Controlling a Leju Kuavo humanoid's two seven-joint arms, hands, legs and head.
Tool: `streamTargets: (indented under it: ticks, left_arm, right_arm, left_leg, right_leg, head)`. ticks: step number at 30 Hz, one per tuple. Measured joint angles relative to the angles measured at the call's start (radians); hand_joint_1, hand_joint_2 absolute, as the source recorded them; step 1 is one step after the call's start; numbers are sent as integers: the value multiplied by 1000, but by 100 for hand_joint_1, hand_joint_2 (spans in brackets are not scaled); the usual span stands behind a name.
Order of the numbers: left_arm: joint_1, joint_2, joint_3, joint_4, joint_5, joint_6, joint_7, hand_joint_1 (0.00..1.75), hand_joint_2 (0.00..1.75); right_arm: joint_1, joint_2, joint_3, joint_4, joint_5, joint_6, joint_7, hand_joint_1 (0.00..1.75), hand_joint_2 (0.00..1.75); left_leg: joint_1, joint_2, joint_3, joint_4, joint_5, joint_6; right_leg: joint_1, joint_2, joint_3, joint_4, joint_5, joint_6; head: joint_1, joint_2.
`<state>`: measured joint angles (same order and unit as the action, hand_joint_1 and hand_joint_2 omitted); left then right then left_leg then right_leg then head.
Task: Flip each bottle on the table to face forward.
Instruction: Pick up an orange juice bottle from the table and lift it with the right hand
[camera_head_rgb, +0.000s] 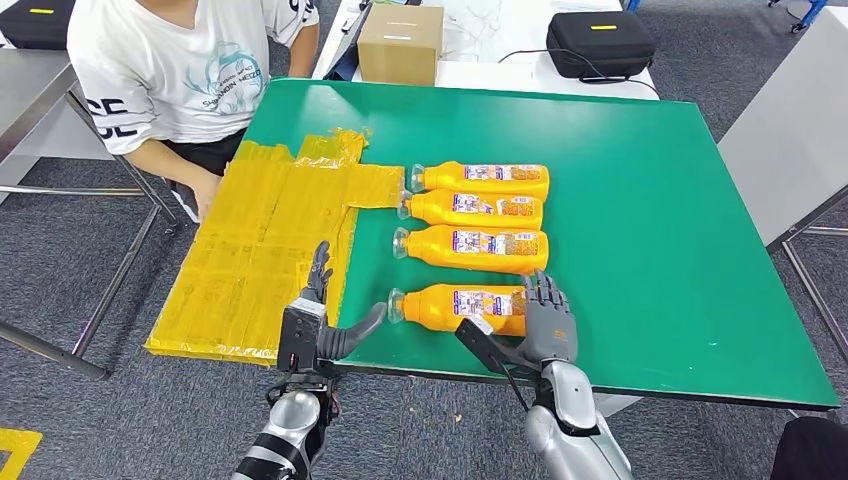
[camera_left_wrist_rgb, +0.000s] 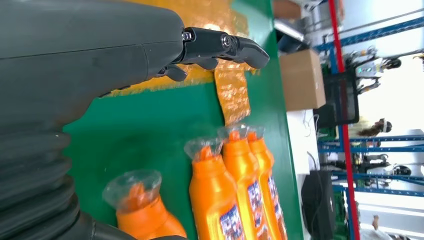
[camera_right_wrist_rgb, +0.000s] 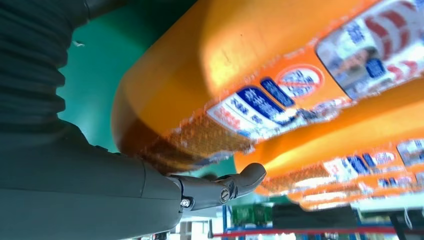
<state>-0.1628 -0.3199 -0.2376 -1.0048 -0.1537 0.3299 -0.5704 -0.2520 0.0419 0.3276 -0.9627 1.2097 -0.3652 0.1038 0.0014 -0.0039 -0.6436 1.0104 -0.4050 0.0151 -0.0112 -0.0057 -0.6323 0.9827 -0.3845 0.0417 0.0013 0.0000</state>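
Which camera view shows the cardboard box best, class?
The head view: the cardboard box shows whole and sharp, just beyond the green table. The left wrist view catches it sideways but whole. The right wrist view looks at bottles up close.

floor: grey carpet (camera_head_rgb: 700, 40) | white tables (camera_head_rgb: 480, 72) | blue shelving (camera_left_wrist_rgb: 380, 145)

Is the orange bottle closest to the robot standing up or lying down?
Lying down. The nearest orange bottle rests on its side on the green table, cap sideways.

orange bottles (camera_head_rgb: 470, 225) — green table (camera_head_rgb: 650, 200)
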Motion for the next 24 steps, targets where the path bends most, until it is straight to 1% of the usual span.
streamTargets:
  ticks: [4,9,12,17,20,24]
  left_arm:
    - [0,0,1,0,21,-43,7,0,175]
    - [-6,0,4,1,29,-56,8,0,175]
    - [-16,0,6,5,31,-65,8,0,175]
    - [-41,0,11,26,29,-71,7,0,175]
    - [-53,0,17,34,27,-71,6,0,175]
    - [-70,0,34,44,28,-82,6,0,175]
  right_arm:
    - [-48,0,0,61,-34,45,-25,175,175]
    - [-100,0,6,129,-46,57,-35,175,175]
    - [-137,-1,13,173,-61,84,-49,175,175]
    - [-200,-4,24,237,-103,150,-89,175,175]
    - [-222,-4,28,262,-120,166,-108,175,175]
    - [-245,1,32,288,-187,170,-166,175,175]
  left_leg:
    - [0,0,1,0,0,0]
    - [0,1,3,0,0,0]
    - [0,1,5,0,0,0]
    - [0,3,10,0,-2,-1]
    - [0,4,11,0,-1,0]
    - [0,4,11,0,-1,-1]
  right_leg:
    - [0,0,1,0,0,0]
    - [0,1,2,0,0,0]
    - [0,2,4,0,0,0]
    - [0,4,7,0,0,0]
    - [0,4,8,0,1,-1]
    - [0,4,9,0,2,-2]
  head:
    - [0,0]
    - [0,0]
    - [0,0]
    - [0,0]
    - [0,0]
    - [0,0]
